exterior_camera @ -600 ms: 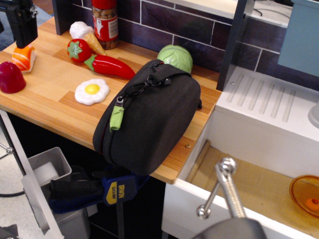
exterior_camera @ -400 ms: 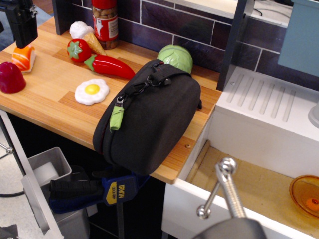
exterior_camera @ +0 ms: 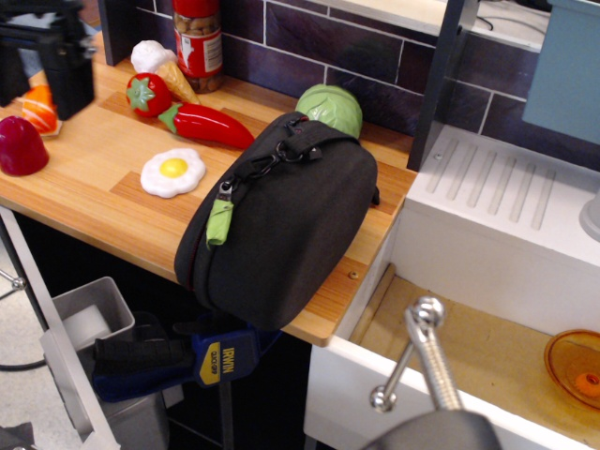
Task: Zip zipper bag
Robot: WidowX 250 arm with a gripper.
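The zipper bag [exterior_camera: 286, 230], a large black fabric case, lies on the right end of the wooden counter [exterior_camera: 103, 187] and hangs over its front edge. Its lime-green pull tab [exterior_camera: 218, 223] hangs at the bag's left side, below a black strap loop [exterior_camera: 281, 155]. A thin reddish line shows along the zipper seam low on the left. My black gripper [exterior_camera: 39, 70] is at the far top left, well away from the bag, above an orange toy [exterior_camera: 39, 108]. Its two fingers [exterior_camera: 70, 80] stand apart and hold nothing.
Toy foods lie on the counter: fried egg [exterior_camera: 173, 171], red pepper [exterior_camera: 208, 125], tomato [exterior_camera: 148, 94], green cabbage [exterior_camera: 331, 108], dark red piece [exterior_camera: 21, 147], and a jar [exterior_camera: 198, 42]. A white sink unit [exterior_camera: 487, 234] stands right; a blue clamp [exterior_camera: 220, 356] grips the counter edge.
My gripper has moved right and down at the top left, and its fingers now show apart. The bag and toys have not moved.
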